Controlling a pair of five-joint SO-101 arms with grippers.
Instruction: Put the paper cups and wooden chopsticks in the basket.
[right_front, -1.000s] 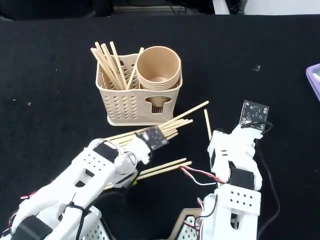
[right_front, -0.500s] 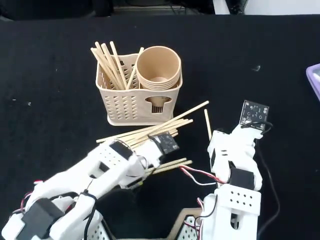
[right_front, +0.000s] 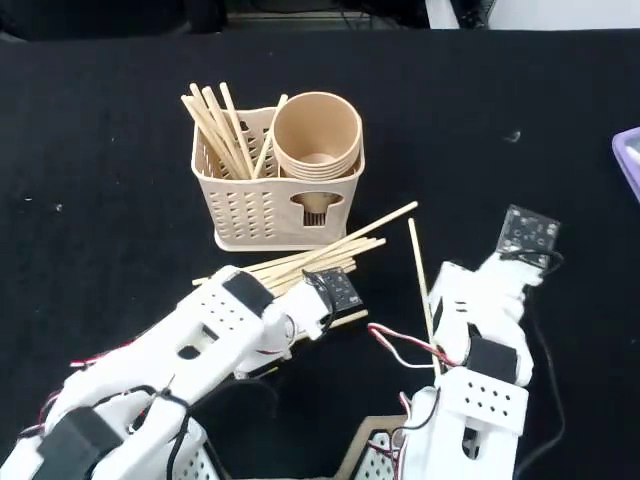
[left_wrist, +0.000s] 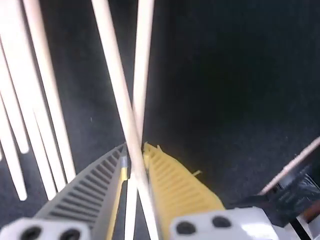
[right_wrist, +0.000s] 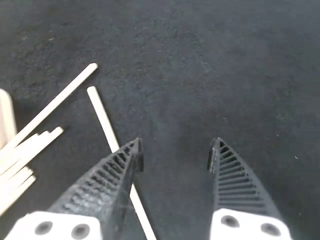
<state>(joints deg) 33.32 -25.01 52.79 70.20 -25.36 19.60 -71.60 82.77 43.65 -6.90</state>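
my left end effector (left_wrist: 134, 152) is clenched on a crossed pair (left_wrist: 116, 75) of chopsticks, low over the desk (right_front: 100, 250), with the loose pile (right_front: 330, 250) just beside it; i judge the grip is meant to lift these two clear of the rest. my right end effector (right_wrist: 175, 150) is released, jaws wide, hanging over a lone stick (right_wrist: 105, 122) that runs under one finger, placed for a pick as i read it. beyond both, the basket (right_front: 250, 215) stands upright, cups (right_front: 317, 130) nested in one compartment and sticks (right_front: 215, 125) leaning in the other, so only the loose ones remain
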